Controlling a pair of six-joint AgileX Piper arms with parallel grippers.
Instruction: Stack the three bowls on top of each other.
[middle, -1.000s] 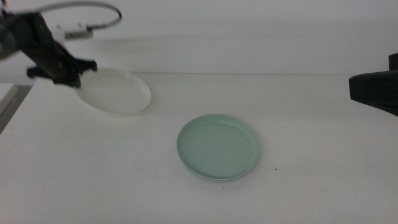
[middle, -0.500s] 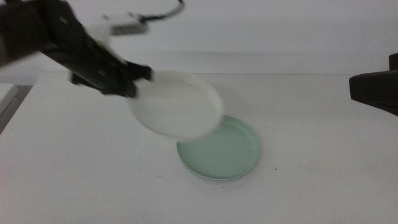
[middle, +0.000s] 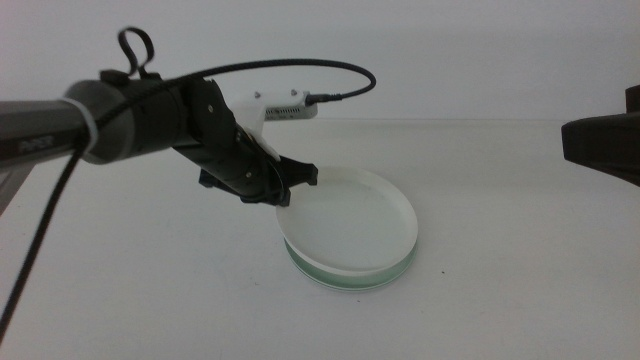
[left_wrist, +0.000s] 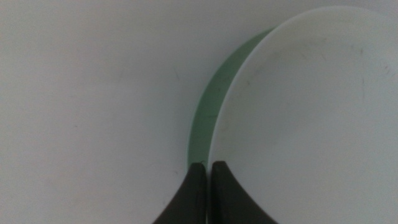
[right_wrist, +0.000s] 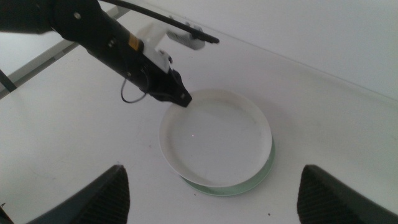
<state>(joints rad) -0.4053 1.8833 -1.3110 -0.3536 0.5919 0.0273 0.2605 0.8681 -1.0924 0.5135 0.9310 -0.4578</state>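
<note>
Black and reaching in from the left of the middle view, your left gripper (middle: 292, 181) was clamped on the far-left rim of the white bowl (middle: 350, 220), jaws closed tight on that edge. You had that bowl sitting over the green bowl (middle: 345, 277) at frame centre, slightly offset, so a green crescent showed along its lower edge. Your right gripper (right_wrist: 211, 186) waited at the right edge, jaws spread wide and holding nothing, above the table (middle: 150, 290).

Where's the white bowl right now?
In the middle view the white bowl sits centre-table over the pale green bowl, its rim gripped by the left gripper.
</note>
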